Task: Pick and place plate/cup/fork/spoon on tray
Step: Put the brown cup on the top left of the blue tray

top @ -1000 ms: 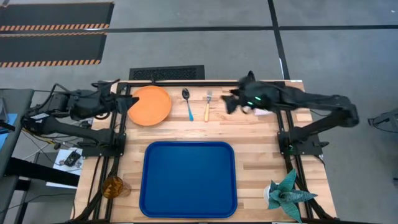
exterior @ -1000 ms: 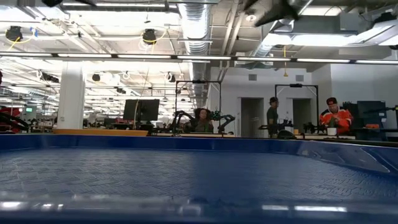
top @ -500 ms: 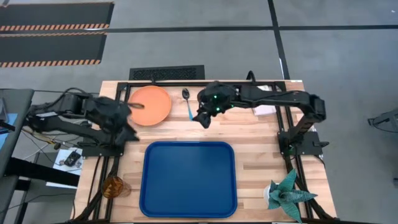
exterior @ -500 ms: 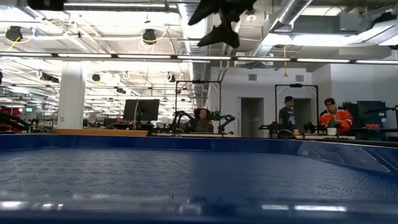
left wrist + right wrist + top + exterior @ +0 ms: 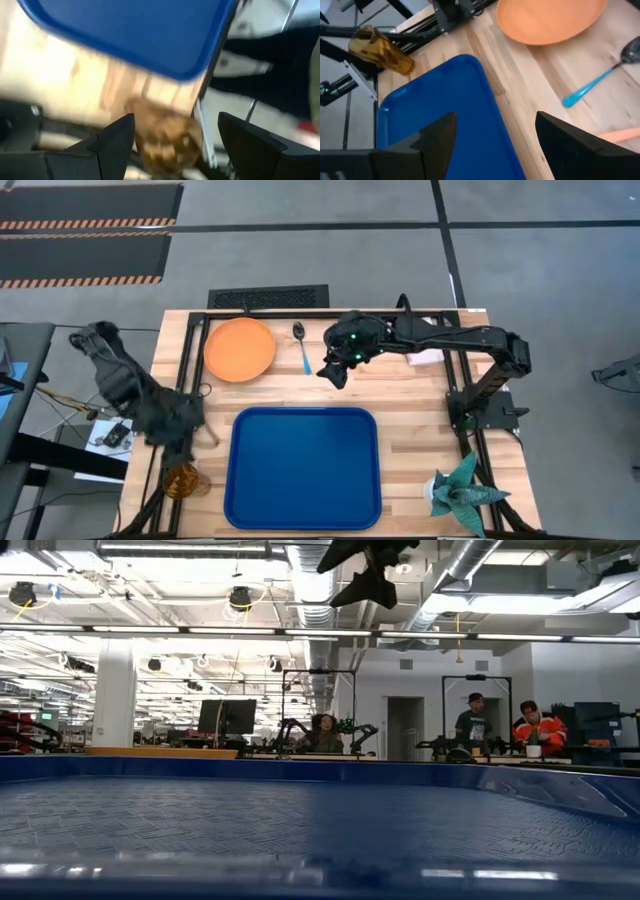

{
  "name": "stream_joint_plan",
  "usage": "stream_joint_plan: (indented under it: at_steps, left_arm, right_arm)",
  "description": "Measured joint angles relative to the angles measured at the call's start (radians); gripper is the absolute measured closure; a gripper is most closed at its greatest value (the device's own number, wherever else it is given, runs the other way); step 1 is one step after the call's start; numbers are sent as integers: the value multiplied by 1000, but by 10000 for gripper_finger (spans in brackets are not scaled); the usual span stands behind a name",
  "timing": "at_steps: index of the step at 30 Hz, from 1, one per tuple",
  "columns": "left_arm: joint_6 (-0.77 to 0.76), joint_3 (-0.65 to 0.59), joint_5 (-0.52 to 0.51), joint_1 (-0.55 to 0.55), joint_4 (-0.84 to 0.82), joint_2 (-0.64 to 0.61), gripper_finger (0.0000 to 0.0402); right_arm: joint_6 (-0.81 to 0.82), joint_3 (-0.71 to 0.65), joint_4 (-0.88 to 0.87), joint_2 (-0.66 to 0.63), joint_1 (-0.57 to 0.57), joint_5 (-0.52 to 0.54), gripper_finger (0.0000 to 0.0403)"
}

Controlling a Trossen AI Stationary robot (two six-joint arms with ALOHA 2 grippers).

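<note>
The orange plate [image 5: 240,348] and the blue-handled spoon [image 5: 302,346] lie on the table's far part. My right gripper [image 5: 335,370] hovers open above the fork. The high view hides the fork; its orange handle [image 5: 620,135] shows in the right wrist view, beside the spoon [image 5: 590,86]. The blue tray [image 5: 302,468] lies near the front edge. The amber cup [image 5: 183,480] stands at the near left corner. My left gripper [image 5: 185,442] is open just beyond and above the cup [image 5: 165,142], touching nothing.
A pinkish-white block [image 5: 428,357] lies under the right arm at the far right. A green plant [image 5: 460,492] stands at the near right corner. Bare wood lies between the tray and the far row of things. People stand in the room behind [image 5: 530,730].
My left gripper has left the plate's side and swung toward the table's near edge, ending over the cup. My right gripper has gone from the far right toward the table's left, stopping over the fork. Plate, spoon, cup and tray have stayed put.
</note>
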Motion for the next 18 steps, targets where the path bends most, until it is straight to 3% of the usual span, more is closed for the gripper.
stream_joint_plan:
  at_steps: [7, 18]
  left_arm:
    - [-112, 0, 18, -270, -16, 101, 129]
    - [-218, -2, -169, -392, -170, 112, 129]
  right_arm:
    - [-13, -1, 25, 2, 4, 0, 108]
    - [1, -1, 45, 3, 6, 0, 108]
